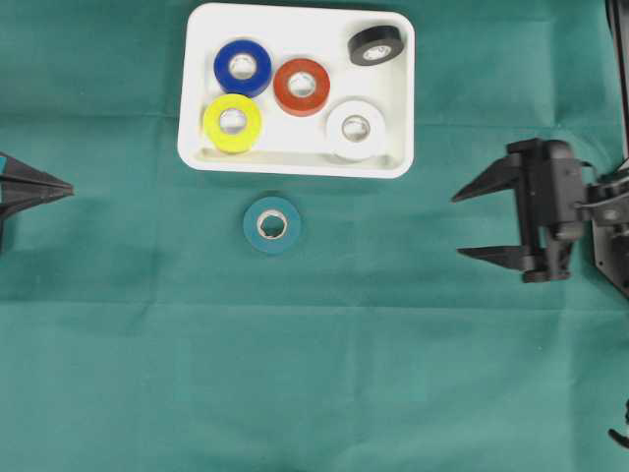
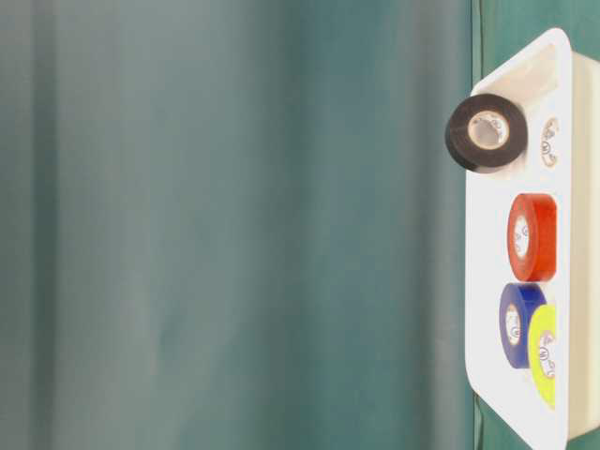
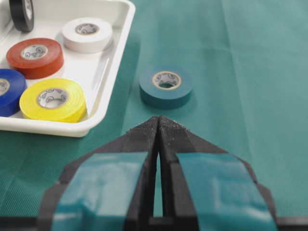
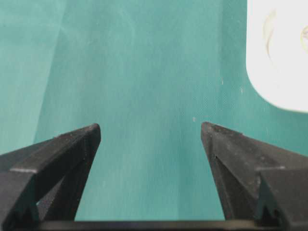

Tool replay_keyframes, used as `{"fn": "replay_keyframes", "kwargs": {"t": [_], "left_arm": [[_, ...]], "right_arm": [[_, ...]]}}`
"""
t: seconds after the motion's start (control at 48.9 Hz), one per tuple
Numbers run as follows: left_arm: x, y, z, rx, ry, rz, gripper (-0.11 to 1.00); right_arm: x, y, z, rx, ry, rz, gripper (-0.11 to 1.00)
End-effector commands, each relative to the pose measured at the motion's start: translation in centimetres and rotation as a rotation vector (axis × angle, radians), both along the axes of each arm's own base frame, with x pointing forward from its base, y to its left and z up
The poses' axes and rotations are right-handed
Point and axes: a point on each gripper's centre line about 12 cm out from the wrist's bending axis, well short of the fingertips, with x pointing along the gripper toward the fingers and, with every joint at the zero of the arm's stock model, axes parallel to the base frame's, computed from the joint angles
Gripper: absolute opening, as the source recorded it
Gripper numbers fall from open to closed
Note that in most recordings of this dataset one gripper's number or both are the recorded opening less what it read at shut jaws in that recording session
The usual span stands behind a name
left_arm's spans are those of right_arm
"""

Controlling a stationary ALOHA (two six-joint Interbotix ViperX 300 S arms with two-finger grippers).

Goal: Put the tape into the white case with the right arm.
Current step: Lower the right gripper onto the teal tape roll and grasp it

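The teal tape (image 1: 272, 225), lying flat just below the white case (image 1: 397, 163) at frame centre, looks light and rigid, best pinched across its rim by the spread right gripper (image 1: 470, 224), empty at right.

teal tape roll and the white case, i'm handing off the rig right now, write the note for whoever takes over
Left gripper: shut, empty, parked at the left edge of the cloth.
Right gripper: open, empty, at the right side of the table, well apart from the tape.
White case: at the top of the table, holding the blue roll, red roll, yellow roll and white roll lying flat; the black roll stands tilted against the far right corner.
Teal roll: flat on the green cloth, just in front of the case.
Done: five rolls in.
Left: pick up the teal roll with the right arm and put it in the case.
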Motion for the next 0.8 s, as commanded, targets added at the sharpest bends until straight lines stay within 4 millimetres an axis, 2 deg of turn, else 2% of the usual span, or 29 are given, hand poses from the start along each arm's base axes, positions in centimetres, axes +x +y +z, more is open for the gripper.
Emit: {"fn": "replay_keyframes", "kwargs": {"t": [0.0,0.532,0.778], "left_arm": [[0.1,0.0,0.5,0.0,-0.009,0.0,0.0],[0.1,0.0,0.5,0.0,-0.009,0.0,0.0],[0.1,0.0,0.5,-0.003,-0.009,0.001,0.0]], "right_arm": [[2.2,0.0,0.6,0.003,-0.007,0.005,0.49],[12.7,-0.1,0.6,0.005,-0.005,0.018,0.49],[16.8,0.4,0.1,0.016,-0.037,0.045,0.49]]}}
